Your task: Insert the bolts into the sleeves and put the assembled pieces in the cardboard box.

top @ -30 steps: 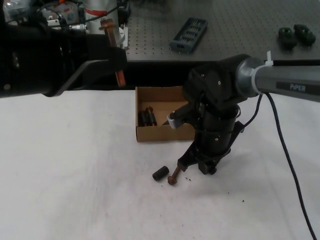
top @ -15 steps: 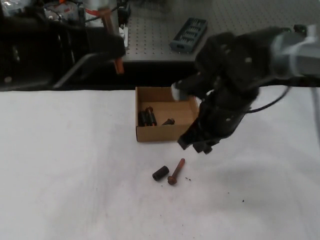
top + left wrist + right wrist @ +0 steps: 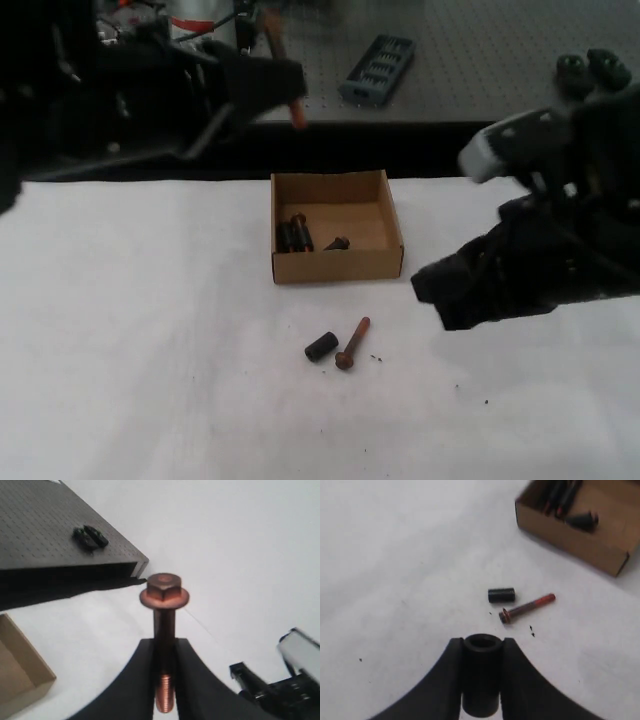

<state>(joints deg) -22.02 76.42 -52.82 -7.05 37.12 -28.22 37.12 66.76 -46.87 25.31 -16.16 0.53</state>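
Note:
My left gripper [image 3: 164, 647] is shut on a copper bolt [image 3: 163, 615], its hex head pointing away from the fingers. In the high view it hangs above the bench's back edge, behind the cardboard box [image 3: 337, 264]. My right gripper [image 3: 481, 652] is shut on a black sleeve [image 3: 481, 680] with its bore facing outward. It hovers over the white cloth to the right of the box. A loose black sleeve [image 3: 320, 346] and a loose copper bolt [image 3: 352, 342] lie side by side in front of the box. Several assembled pieces [image 3: 295, 234] lie inside the box.
A blue-grey rack [image 3: 377, 68] and two black knobs [image 3: 592, 70] sit on the perforated metal bench [image 3: 470, 60] behind the white cloth [image 3: 150, 350]. The cloth spreads wide to the left and front of the loose parts.
The right arm rose from beside the loose parts and swung out to the right, carrying the sleeve. The left arm shifted right with its bolt.

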